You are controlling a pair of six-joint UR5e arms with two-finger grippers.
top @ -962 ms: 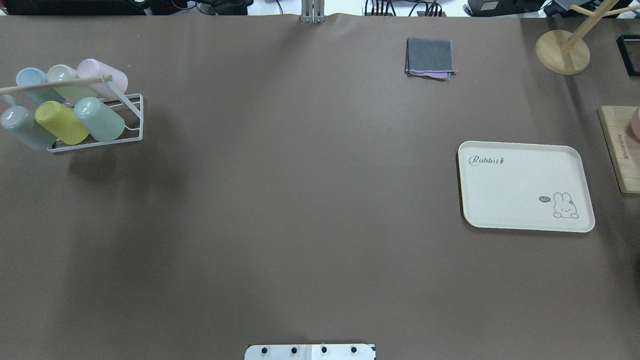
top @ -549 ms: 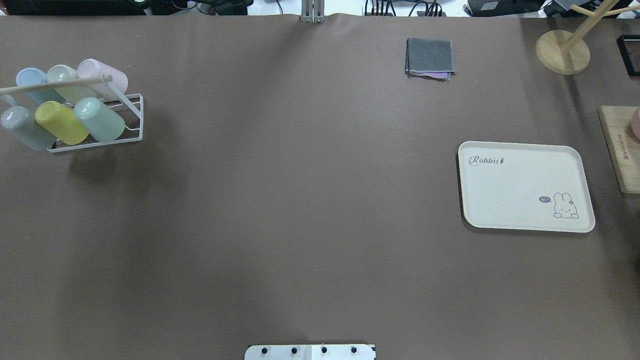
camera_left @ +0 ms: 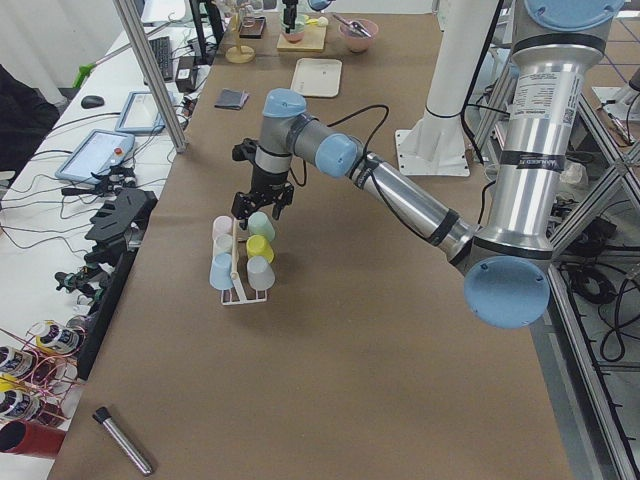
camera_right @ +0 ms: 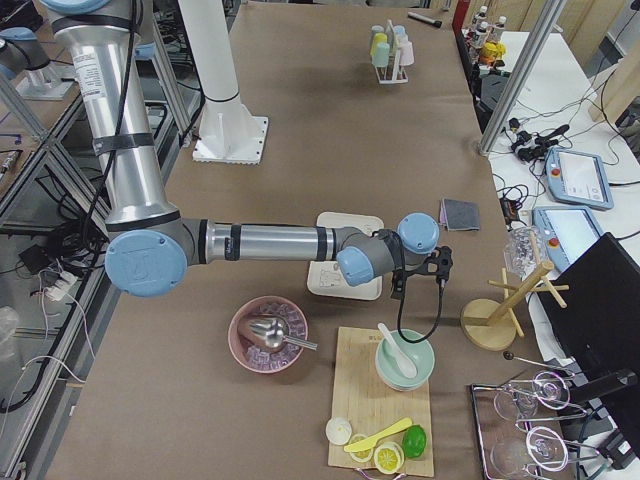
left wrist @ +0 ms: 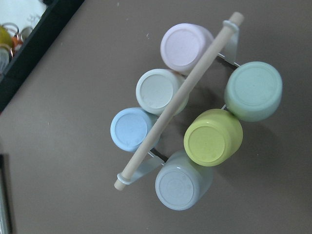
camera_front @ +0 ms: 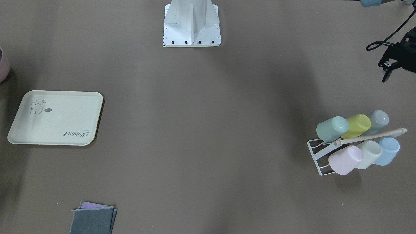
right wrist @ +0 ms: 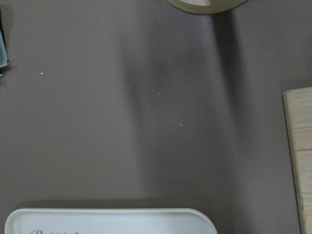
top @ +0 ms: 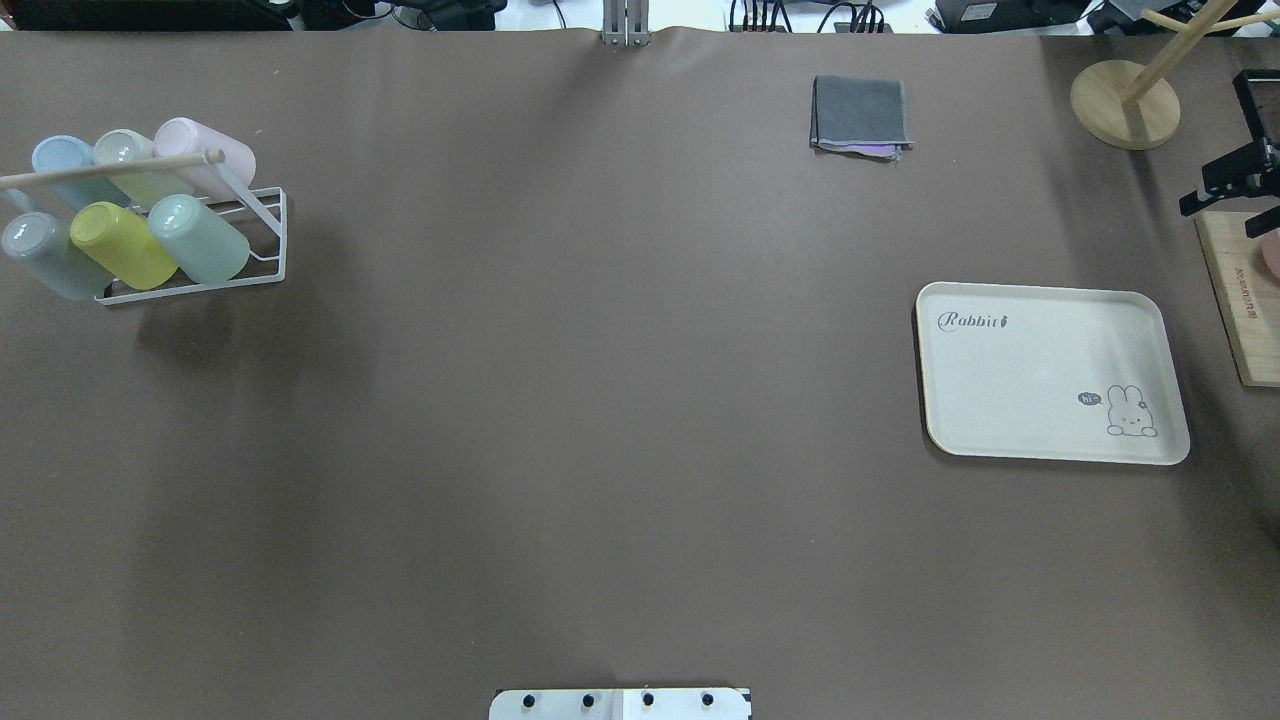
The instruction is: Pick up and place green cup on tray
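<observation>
The green cup lies mouth-down in a white wire rack at the table's left, next to a yellow-green cup. It also shows in the left wrist view and the front view. The cream tray lies flat on the right and holds nothing. My left gripper hangs open above the rack, holding nothing. My right gripper is open at the far right edge, above the table beyond the tray.
The rack also holds pink, pale mint, blue and grey cups under a wooden rod. A folded grey cloth lies at the back. A wooden stand base and a wooden board sit at the right.
My right gripper has come into the overhead view at the right edge. The cups, rack and tray have not moved.
</observation>
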